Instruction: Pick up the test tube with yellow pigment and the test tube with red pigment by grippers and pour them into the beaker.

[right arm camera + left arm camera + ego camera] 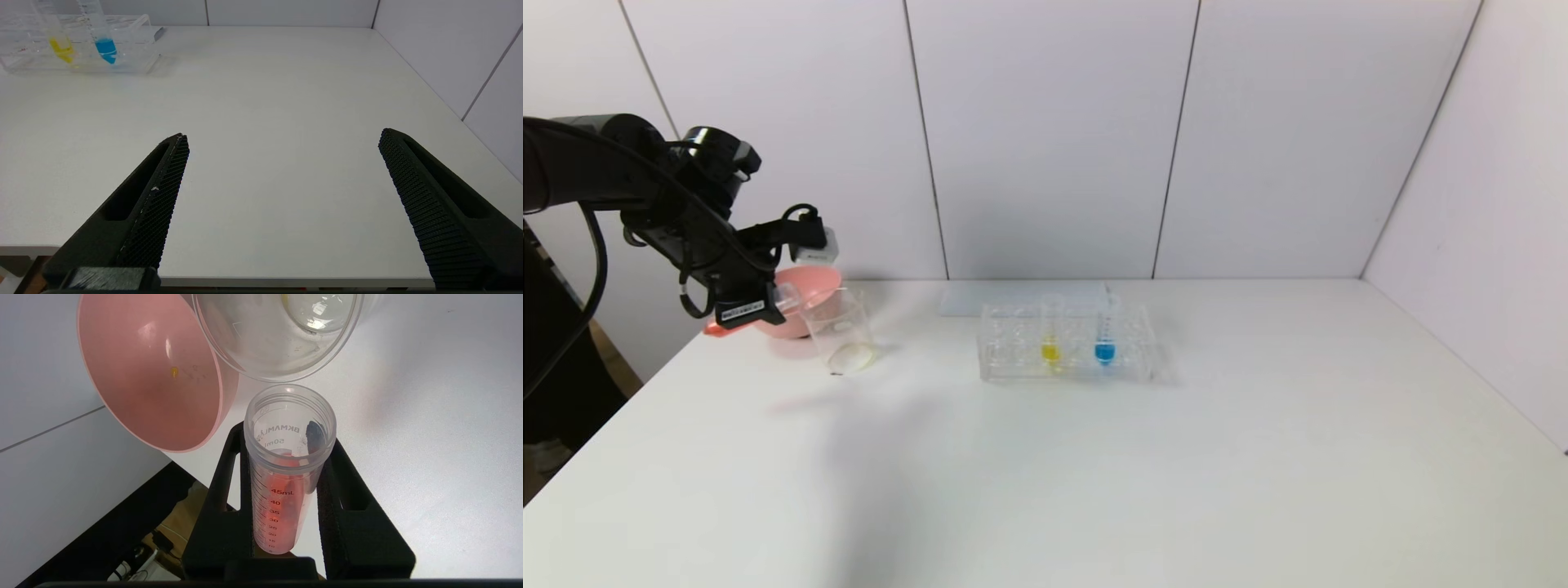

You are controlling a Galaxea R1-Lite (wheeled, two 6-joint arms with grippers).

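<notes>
Left gripper clamped on red tube, tilted, mouth just beside beaker rim, near pink bowl. Yellow tube stood in rack beside blue tube. Right gripper spread wide over table edge.

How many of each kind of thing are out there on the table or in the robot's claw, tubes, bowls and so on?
Test tubes: 3, red held in the left gripper, yellow and blue in the rack
Tube rack: 1
Beaker: 1
Pink bowl: 1
Total: 6
</notes>
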